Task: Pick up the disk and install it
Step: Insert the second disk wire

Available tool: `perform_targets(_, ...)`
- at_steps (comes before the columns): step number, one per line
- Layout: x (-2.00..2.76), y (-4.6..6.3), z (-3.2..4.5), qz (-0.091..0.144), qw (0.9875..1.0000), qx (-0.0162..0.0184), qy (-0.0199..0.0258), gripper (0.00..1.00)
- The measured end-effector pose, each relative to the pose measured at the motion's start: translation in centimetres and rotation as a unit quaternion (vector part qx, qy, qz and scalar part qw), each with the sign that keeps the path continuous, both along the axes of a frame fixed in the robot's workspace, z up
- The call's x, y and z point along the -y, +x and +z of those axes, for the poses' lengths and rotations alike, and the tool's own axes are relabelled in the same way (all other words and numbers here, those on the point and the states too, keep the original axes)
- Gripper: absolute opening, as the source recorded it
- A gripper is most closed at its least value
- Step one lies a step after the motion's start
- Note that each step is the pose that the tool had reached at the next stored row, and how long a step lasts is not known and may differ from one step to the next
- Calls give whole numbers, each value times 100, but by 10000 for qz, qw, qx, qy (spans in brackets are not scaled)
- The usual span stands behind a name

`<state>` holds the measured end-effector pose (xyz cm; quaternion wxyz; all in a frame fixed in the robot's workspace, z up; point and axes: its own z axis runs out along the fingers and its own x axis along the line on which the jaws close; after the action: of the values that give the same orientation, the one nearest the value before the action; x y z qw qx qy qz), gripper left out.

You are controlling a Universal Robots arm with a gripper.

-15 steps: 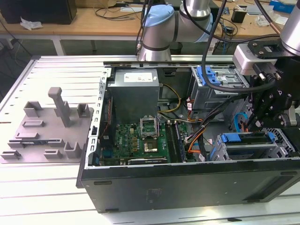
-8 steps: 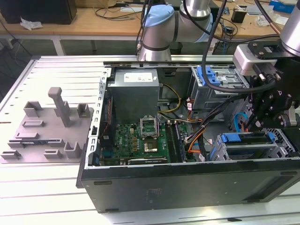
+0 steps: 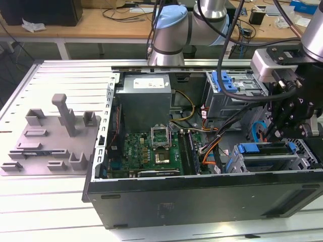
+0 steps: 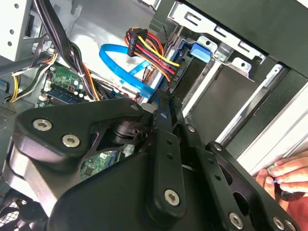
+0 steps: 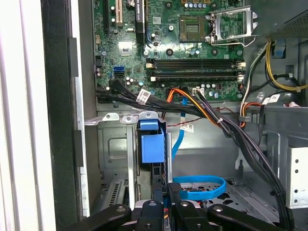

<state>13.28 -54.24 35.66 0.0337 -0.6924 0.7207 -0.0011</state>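
Exterior view showed the open computer case (image 3: 202, 201) lying on its side on the slatted metal desk (image 3: 65, 75), so that its insides faced up and the arm could reach in from above. The disk (image 3: 241, 83), as I judged it, sat in its blue bracket in the nearer drive cage, towards the exterior view's right.

The pincer (image 3: 283, 132) hung over the nearer drive cage (image 3: 267, 162), right at the disk. It was nearly together, but whether it was clamped on something could not be told. In the first wrist view, the pincer (image 5: 166, 195) pointed straight at a narrow upright bay with a light-blue latch (image 5: 153, 148), probably because that slot was the one being worked at. Bundled cables (image 5: 226, 125) and a blue ribbon cable (image 5: 202, 187) ran close beside the bay and left little room. In the second wrist view, a person's hands were beyond the case, holding a small thing.
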Motion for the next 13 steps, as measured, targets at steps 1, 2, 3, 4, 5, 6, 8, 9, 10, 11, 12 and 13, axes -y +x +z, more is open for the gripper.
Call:
perform_targets(1,0,0,-2,0,10000,0,0,16)
perform_targets(2,0,0,-4,0,10000,0,0,16)
perform_targets(3,0,0,-5,0,10000,0,0,16)
perform_targets(4,1,0,-7,0,10000,0,1,16)
perform_targets(5,1,0,-9,0,10000,0,2,16)
perform_targets(6,1,0,-10,0,10000,0,2,16)
perform_targets(8,1,0,-13,0,10000,0,3,16)
perform_targets(9,2,1,-14,0,10000,0,4,16)
perform_targets(10,2,1,-15,0,10000,0,4,16)
perform_targets(11,2,2,-16,0,10000,0,5,16)
perform_targets(12,4,7,-22,0,10000,0,8,16)
perform_targets(13,4,8,-24,0,10000,0,9,16)
